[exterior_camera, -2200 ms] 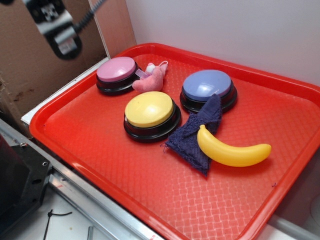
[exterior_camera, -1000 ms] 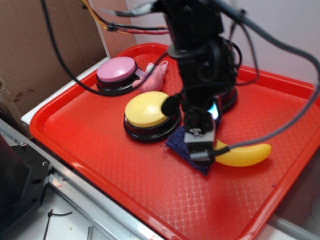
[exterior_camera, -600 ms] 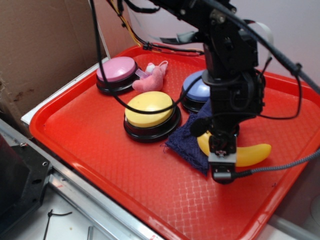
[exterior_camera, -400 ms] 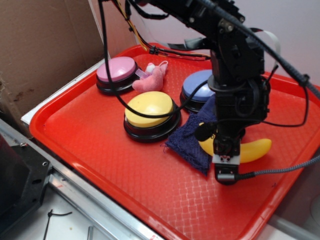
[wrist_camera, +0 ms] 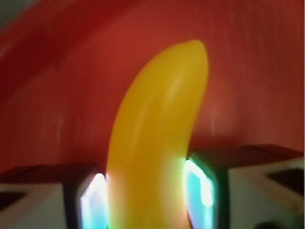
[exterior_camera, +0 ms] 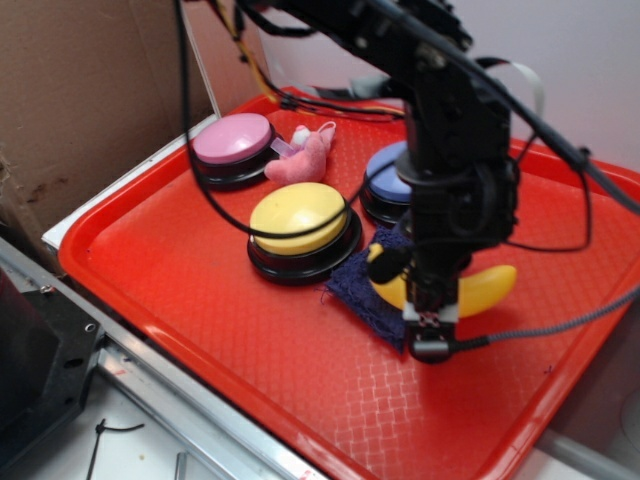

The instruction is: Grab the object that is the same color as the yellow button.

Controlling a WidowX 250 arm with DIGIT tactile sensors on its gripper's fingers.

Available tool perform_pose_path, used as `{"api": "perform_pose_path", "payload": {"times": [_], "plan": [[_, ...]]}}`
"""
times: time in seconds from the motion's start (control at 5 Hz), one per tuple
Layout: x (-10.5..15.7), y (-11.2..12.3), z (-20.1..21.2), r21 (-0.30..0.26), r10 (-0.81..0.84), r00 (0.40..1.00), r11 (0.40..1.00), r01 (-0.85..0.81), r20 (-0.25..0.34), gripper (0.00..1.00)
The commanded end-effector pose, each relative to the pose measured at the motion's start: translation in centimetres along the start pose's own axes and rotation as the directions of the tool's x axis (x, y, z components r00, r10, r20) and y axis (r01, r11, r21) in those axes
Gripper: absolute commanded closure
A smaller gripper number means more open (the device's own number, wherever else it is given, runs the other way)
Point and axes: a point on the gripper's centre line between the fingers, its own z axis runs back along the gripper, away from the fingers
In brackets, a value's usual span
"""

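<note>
A red tray (exterior_camera: 200, 300) is holding three round buttons, a dark blue cloth (exterior_camera: 365, 290), a small pink plush toy (exterior_camera: 305, 160) and a yellow toy banana (exterior_camera: 480, 290). The black robot arm (exterior_camera: 455, 170) is reaching down over the right part of the tray, and its pincer (exterior_camera: 430, 330) is sitting low at the banana, just beside the cloth. In the blurred wrist view, the banana (wrist_camera: 152, 143) is filling the gap between the two fingers (wrist_camera: 93, 202), which are pressing against its sides, so the pincer is closing on the banana. The banana is lying partly on the cloth, right of the yellow button (exterior_camera: 300, 225). The pink button (exterior_camera: 232, 140) is sitting at the back left, and the blue button (exterior_camera: 385, 180) is partly hiding behind the arm.
</note>
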Motion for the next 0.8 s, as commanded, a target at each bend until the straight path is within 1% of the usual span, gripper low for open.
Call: {"api": "perform_pose_path", "payload": {"times": [0.0, 0.2, 0.4, 0.6], "plan": [[-6.4, 2.4, 11.8, 0.016, 0.469, 0.881, 0.882, -0.471, 0.063, 1.00], [-10.3, 3.3, 14.9, -0.020, 0.677, 0.733, 0.736, -0.677, 0.068, 1.00], [-13.4, 3.5, 17.2, -0.021, 0.791, 0.602, 0.607, -0.794, 0.107, 1.00], [-15.5, 3.4, 18.3, -0.022, 0.861, 0.490, 0.497, -0.867, 0.133, 1.00]]}}
